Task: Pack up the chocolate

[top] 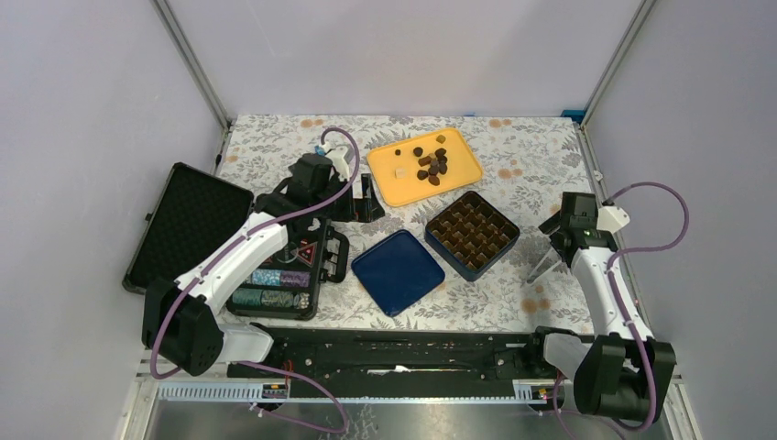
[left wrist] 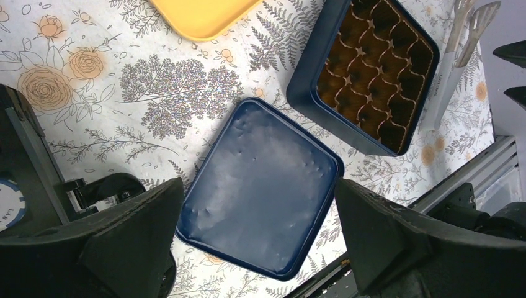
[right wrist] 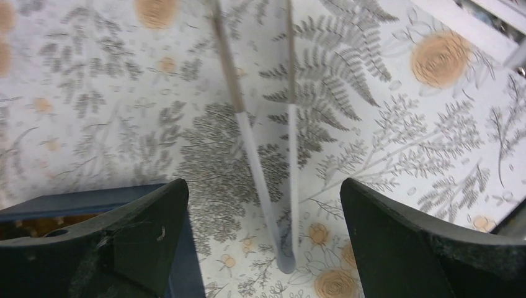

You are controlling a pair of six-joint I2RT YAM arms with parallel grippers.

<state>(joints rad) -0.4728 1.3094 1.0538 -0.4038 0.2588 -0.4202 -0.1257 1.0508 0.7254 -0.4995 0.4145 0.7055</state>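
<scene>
A floral-patterned worktop (top: 275, 147) fills the middle of the top view. A yellow tray (top: 403, 188) lies on it at upper centre. Below and right of the tray is a dark blue compartmented box (top: 455, 261), with a flat blue lid (top: 397, 271) just left of it. An open black case (top: 188, 225) lies at left, and pale tongs (top: 547, 261) at right.

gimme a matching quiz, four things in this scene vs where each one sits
Things:
1. chocolate pieces
2. blue lid
3. tongs
4. poker chips

Places:
a. in the black case
b. on the table, right of the blue box
c. on the yellow tray
d. flat on the table, left of the blue box

Pairs: 1-c, 2-d, 3-b, 4-a
</scene>
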